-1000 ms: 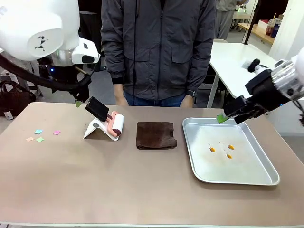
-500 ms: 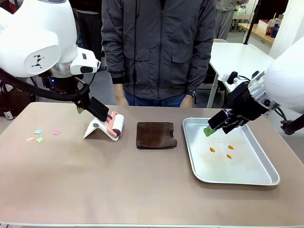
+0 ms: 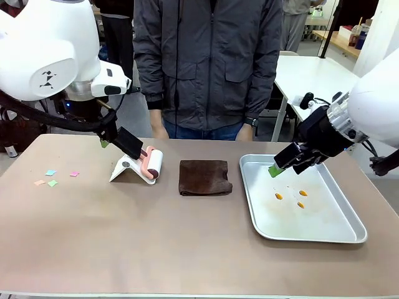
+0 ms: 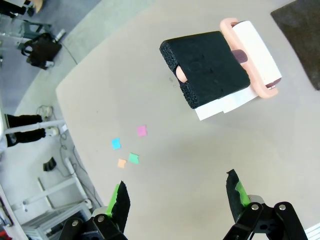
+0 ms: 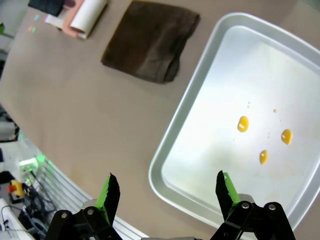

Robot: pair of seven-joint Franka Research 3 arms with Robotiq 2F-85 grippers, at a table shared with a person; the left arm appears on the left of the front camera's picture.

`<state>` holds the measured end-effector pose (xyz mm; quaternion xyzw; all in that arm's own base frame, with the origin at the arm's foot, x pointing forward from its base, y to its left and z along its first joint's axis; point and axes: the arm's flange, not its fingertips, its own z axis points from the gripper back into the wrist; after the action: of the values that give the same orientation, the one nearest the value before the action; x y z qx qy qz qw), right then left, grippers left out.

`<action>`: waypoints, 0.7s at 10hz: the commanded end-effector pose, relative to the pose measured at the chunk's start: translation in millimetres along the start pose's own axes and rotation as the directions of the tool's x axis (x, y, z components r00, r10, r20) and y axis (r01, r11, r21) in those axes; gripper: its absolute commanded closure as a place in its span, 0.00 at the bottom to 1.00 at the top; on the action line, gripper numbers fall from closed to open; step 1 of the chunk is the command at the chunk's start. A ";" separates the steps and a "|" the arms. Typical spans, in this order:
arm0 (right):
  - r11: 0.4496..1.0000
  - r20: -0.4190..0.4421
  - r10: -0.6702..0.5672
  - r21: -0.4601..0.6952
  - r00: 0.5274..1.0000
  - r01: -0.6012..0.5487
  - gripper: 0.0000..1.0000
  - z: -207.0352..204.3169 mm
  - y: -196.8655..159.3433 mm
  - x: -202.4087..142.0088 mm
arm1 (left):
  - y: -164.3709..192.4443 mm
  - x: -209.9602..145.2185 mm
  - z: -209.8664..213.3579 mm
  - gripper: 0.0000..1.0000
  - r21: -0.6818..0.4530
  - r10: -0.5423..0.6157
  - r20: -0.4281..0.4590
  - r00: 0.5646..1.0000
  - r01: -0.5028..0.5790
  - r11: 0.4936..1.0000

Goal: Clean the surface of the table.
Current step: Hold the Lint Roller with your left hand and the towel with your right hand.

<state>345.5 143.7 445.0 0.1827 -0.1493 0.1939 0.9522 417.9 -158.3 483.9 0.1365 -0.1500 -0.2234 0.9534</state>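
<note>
Bench (image 3: 187, 249) with a matte brownish-tan top and a thin pale edge spans the whole front view. A person (image 3: 209, 62) in a dark grey jacket stands at its far side.

Left gripper (image 4: 177, 197) hangs above the far left part of the bench, jaws wide apart and holding nothing. In its wrist view the bare bench top lies between and beyond its two fingers (image 4: 121, 200). Four small coloured paper scraps (image 4: 133, 158) lie on the bench just ahead of them. Farther ahead is a lint roller (image 3: 153, 164) with a pink frame and a white roll, leaning on a white stand. Its handle is wrapped in a black foam block (image 4: 206, 65); the gripper is near the block but apart from it.

A folded dark brown cloth (image 3: 204, 177) lies flat at the middle of the bench, between the roller and a silver tray (image 3: 324, 221) on the right.

Right gripper (image 5: 167, 192) hovers above the far left part of the tray, spread open and empty, not touching it. Its wrist view looks down on the tray, which has three small orange drops (image 5: 243, 123) on its floor. The same view takes in the bench top beside the tray's rim, with the cloth beyond.
</note>
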 end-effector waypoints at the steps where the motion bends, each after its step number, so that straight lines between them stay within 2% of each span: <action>1: 0.998 -0.006 -0.029 0.047 1.000 0.029 0.00 10.9 -3.8 -1.7 | 17.4 -2.4 6.5 0.00 -0.272 -0.022 -0.013 1.000 0.017 0.962; 2: 0.988 0.006 -0.064 0.139 0.998 0.063 0.00 29.7 -13.1 -7.9 | 40.3 -7.3 7.7 0.00 -0.480 -0.011 -0.010 1.000 0.005 0.877; 3: 0.958 0.012 -0.115 0.265 0.993 0.108 0.00 51.5 -26.9 -18.4 | 63.8 -16.5 0.5 0.00 -0.635 0.010 -0.054 0.999 -0.042 0.772; 4: 0.915 0.008 -0.197 0.359 0.980 0.181 0.00 66.7 -39.4 -25.7 | 80.6 -26.7 -9.2 0.00 -0.742 0.012 -0.078 0.997 -0.066 0.668; 5: 0.851 0.016 -0.259 0.476 0.966 0.221 0.00 84.0 -50.0 -34.4 | 97.5 -38.7 -18.2 0.00 -0.839 0.030 -0.076 0.997 -0.080 0.538; 6: 0.794 0.014 -0.330 0.545 0.944 0.270 0.00 99.3 -60.1 -42.9 | 116.1 -50.9 -28.2 0.00 -0.904 0.049 -0.072 0.996 -0.086 0.419; 7: 0.725 0.013 -0.443 0.593 0.896 0.350 0.00 116.9 -75.6 -54.4 | 145.4 -67.6 -45.7 0.00 -0.941 0.116 -0.102 0.988 -0.134 0.310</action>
<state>309.3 33.1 507.7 0.4698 -0.1066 0.0663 0.8738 415.7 -21.2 481.1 -0.3864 -0.0406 -0.2532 0.8860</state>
